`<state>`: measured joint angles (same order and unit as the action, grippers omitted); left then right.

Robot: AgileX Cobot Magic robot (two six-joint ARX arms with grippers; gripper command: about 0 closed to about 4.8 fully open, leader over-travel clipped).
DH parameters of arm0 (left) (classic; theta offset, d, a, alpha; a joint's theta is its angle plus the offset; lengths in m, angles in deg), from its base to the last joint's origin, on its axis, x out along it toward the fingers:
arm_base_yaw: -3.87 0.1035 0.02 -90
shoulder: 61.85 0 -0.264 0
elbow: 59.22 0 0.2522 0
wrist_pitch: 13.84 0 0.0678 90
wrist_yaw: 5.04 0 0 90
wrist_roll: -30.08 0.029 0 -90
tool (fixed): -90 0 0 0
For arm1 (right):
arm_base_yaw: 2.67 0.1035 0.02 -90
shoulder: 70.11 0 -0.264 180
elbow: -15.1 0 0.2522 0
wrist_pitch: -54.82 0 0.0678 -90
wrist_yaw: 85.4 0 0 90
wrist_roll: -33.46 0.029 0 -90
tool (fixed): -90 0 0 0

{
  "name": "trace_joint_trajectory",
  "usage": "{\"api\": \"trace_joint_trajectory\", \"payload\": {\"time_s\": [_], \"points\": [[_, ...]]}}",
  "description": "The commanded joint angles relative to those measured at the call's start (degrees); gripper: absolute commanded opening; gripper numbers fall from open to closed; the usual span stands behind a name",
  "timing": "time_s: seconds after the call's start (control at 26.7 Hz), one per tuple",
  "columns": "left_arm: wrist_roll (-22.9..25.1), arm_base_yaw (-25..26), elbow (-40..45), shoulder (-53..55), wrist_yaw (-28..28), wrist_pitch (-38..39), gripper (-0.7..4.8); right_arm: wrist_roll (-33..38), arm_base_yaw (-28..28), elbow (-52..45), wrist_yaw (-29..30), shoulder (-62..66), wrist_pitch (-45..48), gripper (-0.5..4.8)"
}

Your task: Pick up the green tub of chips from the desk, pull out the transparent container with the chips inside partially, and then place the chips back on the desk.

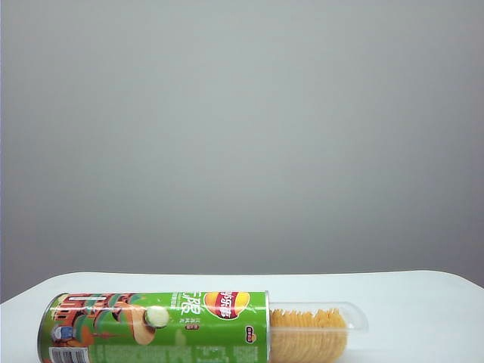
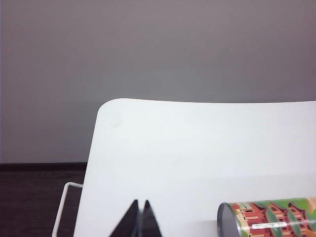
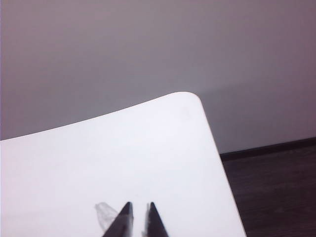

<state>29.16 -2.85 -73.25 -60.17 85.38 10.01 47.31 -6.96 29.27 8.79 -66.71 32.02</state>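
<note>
**Tray drawn part-way, can lying on the worktop: the work looks all but done**

The white worktop [image 1: 423,291] carries everything, and the green tub of chips [image 1: 155,327] serves as the landmark here. It lies on its side along the near edge of the worktop, silver base to the left of the exterior view, open mouth to the right.

Out of that mouth sticks the transparent container [image 1: 321,329], partly pulled, its rounded end well clear of the tub's rim. Inside it the chips [image 1: 308,333] show as a ridged orange-yellow row, some exposed, the remainder presumably hidden in the tub.

Neither arm appears in the exterior view. The left tool [image 2: 139,220] hangs just beside the tub's silver base, its tips pressed together and holding nothing. The right tool [image 3: 138,220] sits beyond the tub's open end, near the container's clear tip, its tips a narrow slit apart and empty.

Judging by this, the pick-up, the partial pull and the set-down are all finished; nothing seems left but for the arms to rest.
</note>
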Motion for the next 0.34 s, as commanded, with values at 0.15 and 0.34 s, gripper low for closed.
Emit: {"api": "trace_joint_trajectory", "payload": {"time_s": [0.15, 0.34], "points": [[0.0, 0.1, -0.1, 0.0, -0.4, 0.6, -0.05, 0.1, 0.1, -0.3, 0.0, 0.0, 0.5, 0.42], [0.1, 0.1, -0.1, -0.1, -0.4, 0.6, -0.05, 0.1, 0.1, -0.3, -0.3, -3.7, -0.3, 0.42]]}}
